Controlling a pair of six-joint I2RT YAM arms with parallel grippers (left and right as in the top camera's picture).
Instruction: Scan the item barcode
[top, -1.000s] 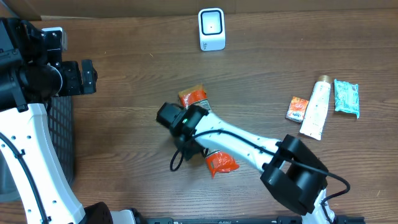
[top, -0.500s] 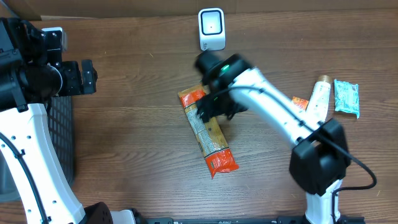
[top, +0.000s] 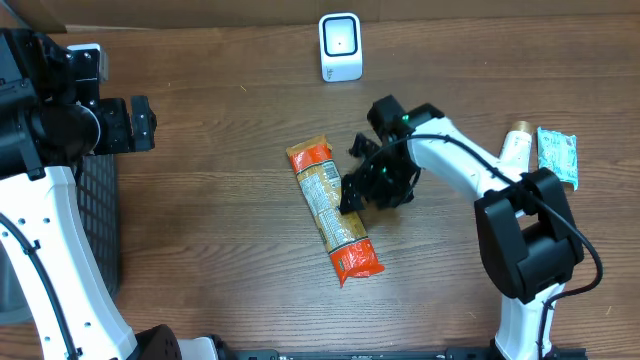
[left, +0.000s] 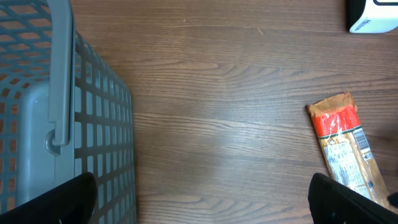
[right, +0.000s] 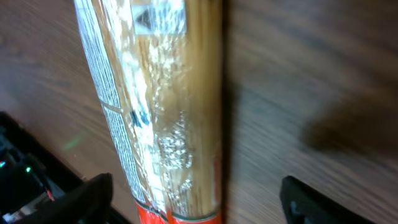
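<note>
Packet (top: 331, 220): flat on the mid-worktop, lying diagonally, orange at both ends, ungripped.
Right claw (top: 358, 180): spread, just beside the packet's right side, not closed on it.
Left claw (left: 202, 202): spread wide, near the left edge, beside basket (left: 93, 124).
Scanner (top: 340, 47): upright at the far edge, well apart from the packet.

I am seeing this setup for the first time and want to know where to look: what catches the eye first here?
A long packet with orange ends lies slanted mid-table, and the right arm hangs just right of it, jaws open. A white scanner stands at the far edge, and a grey basket sits at the left.
</note>
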